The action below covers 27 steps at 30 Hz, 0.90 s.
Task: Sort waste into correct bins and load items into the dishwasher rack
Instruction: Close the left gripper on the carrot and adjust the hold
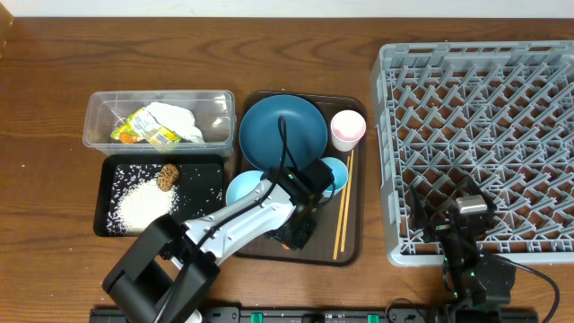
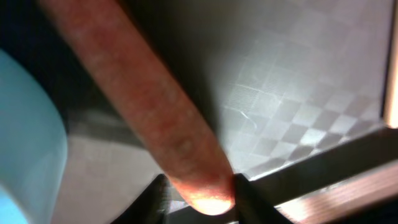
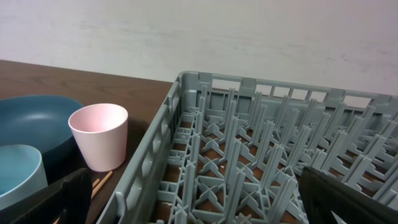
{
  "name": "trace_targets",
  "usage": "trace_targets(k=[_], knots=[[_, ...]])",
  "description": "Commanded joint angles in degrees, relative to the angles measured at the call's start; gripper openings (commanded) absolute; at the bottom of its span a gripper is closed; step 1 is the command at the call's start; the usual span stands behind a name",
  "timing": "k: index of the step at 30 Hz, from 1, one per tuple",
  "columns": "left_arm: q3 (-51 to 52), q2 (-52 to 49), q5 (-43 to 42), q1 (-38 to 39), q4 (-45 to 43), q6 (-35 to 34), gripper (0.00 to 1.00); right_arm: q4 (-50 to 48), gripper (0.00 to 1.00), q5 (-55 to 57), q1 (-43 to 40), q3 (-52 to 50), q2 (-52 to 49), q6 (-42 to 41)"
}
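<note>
In the left wrist view an orange carrot [image 2: 155, 106] lies on the brown serving tray [image 2: 298, 93]. My left gripper [image 2: 202, 194] is shut on its tip, with a finger pressed to each side. From overhead the left gripper [image 1: 300, 224] is down on the tray's front part and hides the carrot. The dark-blue plate [image 1: 282, 130], pink cup [image 1: 347, 129], light-blue cup [image 1: 334, 172], light-blue bowl [image 1: 244, 188] and chopsticks [image 1: 343, 215] are on that tray. My right gripper [image 3: 205, 205] stands open and holds nothing over the front-left corner of the grey rack [image 1: 484, 135].
A clear tub [image 1: 99, 135] at the back left holds a white napkin [image 1: 175, 117] and a yellow-green wrapper [image 1: 148, 130]. In front of it a black tray [image 1: 211, 175] holds white rice [image 1: 143, 205] and a brown lump [image 1: 167, 177].
</note>
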State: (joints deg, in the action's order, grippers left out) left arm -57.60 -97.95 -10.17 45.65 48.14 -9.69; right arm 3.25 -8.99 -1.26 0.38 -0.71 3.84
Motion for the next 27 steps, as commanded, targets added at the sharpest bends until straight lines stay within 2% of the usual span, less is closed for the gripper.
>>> trace_targets(k=[1,6,15,16,24,27], knots=[[0.57,-0.52,0.15,0.02,0.28,-0.48,0.27,0.22,0.99,-0.22,0.26,-0.07,0.0,0.72],[-0.87,0.26,0.35,0.04,2.8,-0.48,0.27,0.22,0.99,-0.22,0.26,-0.07,0.0,0.74],[-1.03,7.65,0.22,0.04,3.63,-2.12,0.29,0.22,0.99,-0.22,0.26,-0.07,0.0,0.74],[-1.03,7.74,0.09,0.04,3.67,-2.49,0.36,0.22,0.99,-0.22,0.26,-0.07,0.0,0.74],[0.07,4.72,-1.14,0.68,0.31,-2.78,0.71,0.22,0.99,-0.22,0.26,-0.07,0.0,0.72],[0.04,1.57,-3.17,0.68,-0.98,-0.7,0.77,0.22,0.99,-0.22,0.26,-0.07,0.0,0.74]])
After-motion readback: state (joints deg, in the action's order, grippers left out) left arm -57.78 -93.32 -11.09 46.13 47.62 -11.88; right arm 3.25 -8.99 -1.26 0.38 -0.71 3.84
